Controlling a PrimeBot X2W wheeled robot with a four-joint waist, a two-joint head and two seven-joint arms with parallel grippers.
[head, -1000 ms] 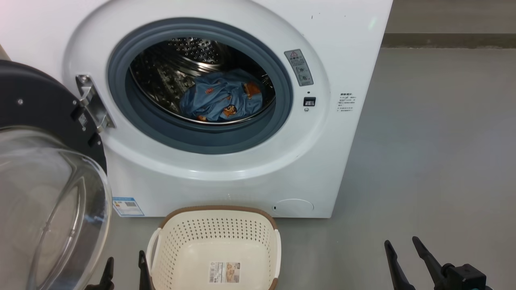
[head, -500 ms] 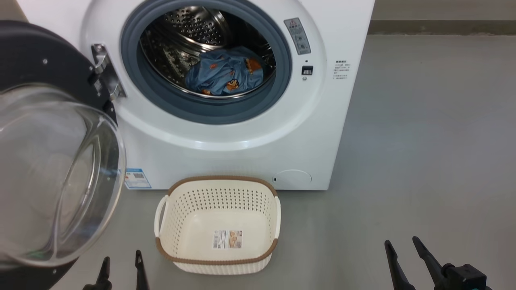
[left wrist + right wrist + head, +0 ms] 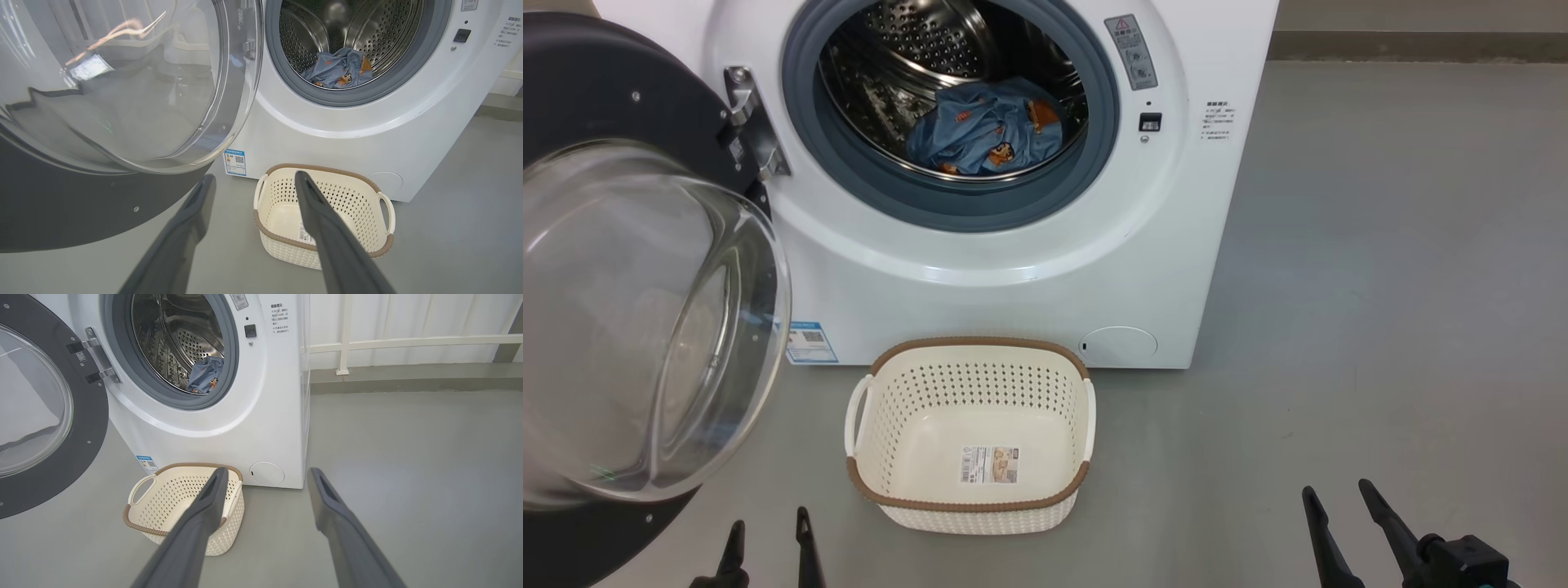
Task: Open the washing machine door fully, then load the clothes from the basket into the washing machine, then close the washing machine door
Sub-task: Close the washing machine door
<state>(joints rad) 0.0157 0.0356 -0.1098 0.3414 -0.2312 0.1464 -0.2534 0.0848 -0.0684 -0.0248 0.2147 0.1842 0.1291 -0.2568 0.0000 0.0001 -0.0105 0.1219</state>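
The white washing machine (image 3: 1013, 278) stands ahead with its round black door (image 3: 621, 106) swung wide to the left, the clear glass bowl (image 3: 645, 327) bulging toward me. Light blue clothes (image 3: 988, 126) with orange figures lie inside the steel drum, also seen as clothes (image 3: 339, 69) and clothes (image 3: 205, 375). The cream basket (image 3: 970, 351) sits on the floor before the machine, holding just a paper label. My left gripper (image 3: 768, 523) is open at the lower left, short of the basket. My right gripper (image 3: 1335, 498) is open at the lower right, over bare floor.
Grey floor (image 3: 1380, 286) stretches to the right of the machine. A low ledge and white railing (image 3: 408, 343) run along the back wall. The open door (image 3: 122, 102) hangs close above my left gripper's fingers (image 3: 196, 212).
The head camera has tilted down and drawn back, so machine and basket sit higher in view and the whole basket shows. Both grippers keep their places, open.
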